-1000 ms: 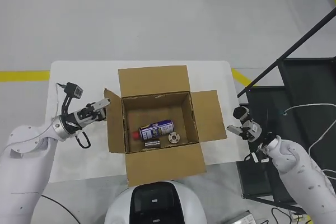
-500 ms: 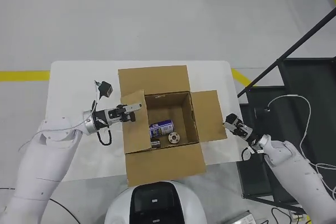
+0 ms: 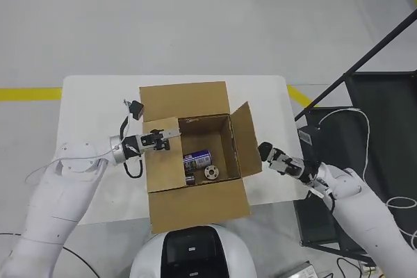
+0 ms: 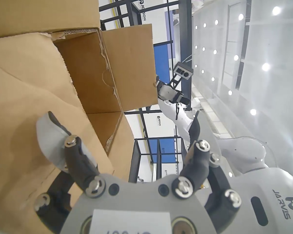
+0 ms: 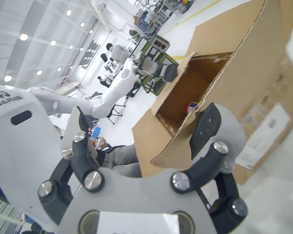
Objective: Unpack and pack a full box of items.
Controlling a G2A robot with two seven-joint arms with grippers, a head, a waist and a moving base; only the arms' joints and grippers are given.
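Observation:
An open cardboard box (image 3: 194, 201) sits mid-table. Inside lie a blue-and-red spray can (image 3: 196, 159), a metal flange (image 3: 210, 172) and a small cylinder (image 3: 188, 180). My left gripper (image 3: 168, 134) is open, and one finger (image 4: 51, 132) presses the left flap (image 3: 160, 163), which is folded in over the box. My right gripper (image 3: 264, 149) is open against the outside of the right flap (image 3: 244, 142), which stands nearly upright. In the right wrist view the flap's (image 5: 246, 62) torn corner lies between the open fingers (image 5: 210, 122), and the can (image 5: 191, 105) peeks from inside.
The white table (image 3: 90, 104) has bare room left of the box. A black metal rack (image 3: 375, 118) with a loose cable stands close on the right, beside my right arm. The far flap (image 3: 184, 101) and the near flap lie spread outward.
My left gripper moved right and pushed the left flap up and over the box. My right gripper moved left and raised the right flap from flat to nearly upright. The box shifted slightly left.

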